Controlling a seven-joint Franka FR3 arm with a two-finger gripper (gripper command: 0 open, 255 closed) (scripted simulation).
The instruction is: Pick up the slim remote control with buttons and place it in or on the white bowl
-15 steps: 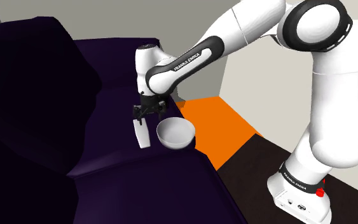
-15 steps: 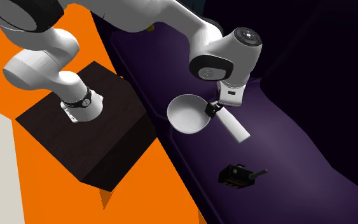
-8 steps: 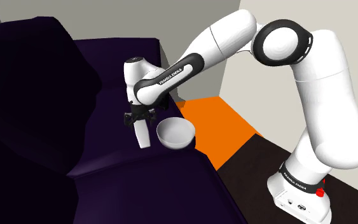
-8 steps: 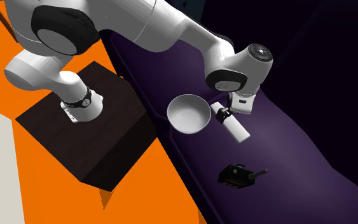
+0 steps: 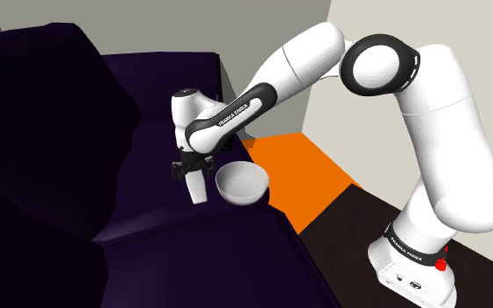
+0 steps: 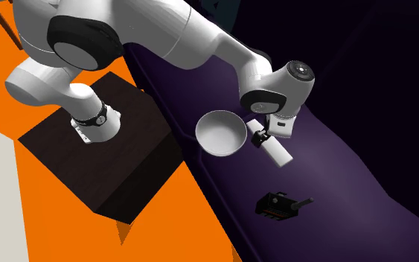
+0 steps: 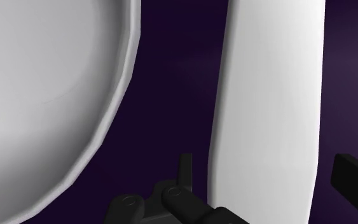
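The remote (image 5: 199,189) is a plain white slim bar lying on the dark purple sofa seat (image 5: 148,149), close beside the white bowl (image 5: 242,185). My black gripper (image 5: 190,170) hangs low over the remote's far end, open, with nothing clasped. In the second exterior view the gripper (image 6: 260,138) sits at the remote's (image 6: 277,153) end next to the bowl (image 6: 221,134). The wrist view has the remote (image 7: 269,108) running between my two spread fingers (image 7: 185,167), which stand apart from its sides, and the bowl's rim (image 7: 123,95) lies just beyond one finger.
A small black object (image 6: 278,205) lies on the seat past the remote's other end. The sofa's tall back (image 5: 43,131) rises at the shoulder view's left. The seat's edge drops to an orange floor (image 5: 297,171), where my dark stand (image 6: 96,156) rests.
The arm swung toward the shoulder view's left and lowered, bringing the open gripper from beside the bowl down over the remote's end. Remote and bowl stayed put.
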